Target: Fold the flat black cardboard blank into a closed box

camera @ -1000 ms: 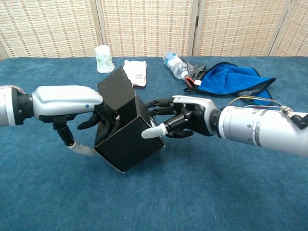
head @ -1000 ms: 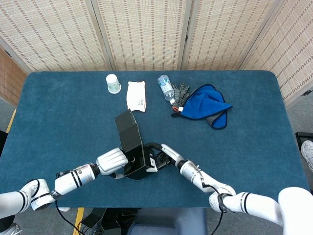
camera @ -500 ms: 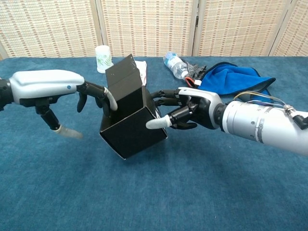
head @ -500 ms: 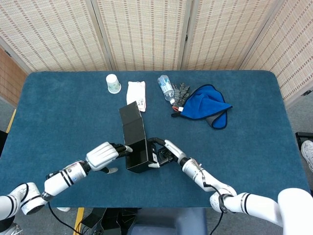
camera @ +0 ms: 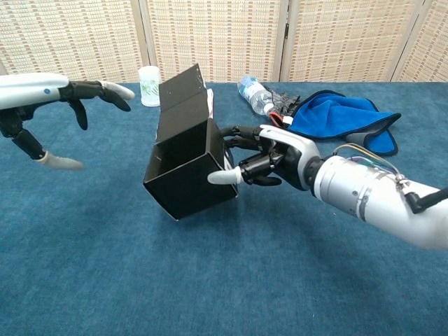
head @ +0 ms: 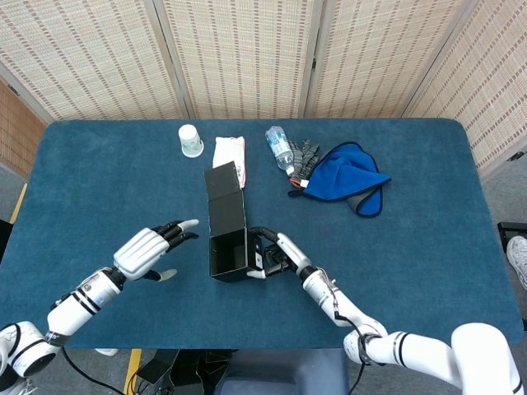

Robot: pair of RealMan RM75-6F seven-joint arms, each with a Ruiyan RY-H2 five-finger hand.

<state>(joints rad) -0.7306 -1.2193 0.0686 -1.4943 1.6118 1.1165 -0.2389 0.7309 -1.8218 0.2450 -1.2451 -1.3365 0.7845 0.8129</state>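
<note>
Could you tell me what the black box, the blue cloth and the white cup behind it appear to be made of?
The black box looks like matte cardboard: thin flat panels, sharp creases, no shine. The blue cloth seems a soft fabric, perhaps microfibre, lying in limp folds with a dark stitched edge. The white cup is probably paper or thin plastic; at this size I cannot tell which.

The box (camera: 187, 168) is matt black cardboard with smooth faces and sharp creases. The bench (head: 428, 247) is covered in dark blue cloth with a short, felt-like nap. Both the left hand (head: 148, 251) and the right hand (camera: 269, 162) have glossy white plastic shells, with black parts at the fingers. The cup (head: 190, 141) looks like paper, the bottle (head: 280, 150) like clear plastic, and the blue cloth (head: 346, 177) is soft and rumpled.
</note>
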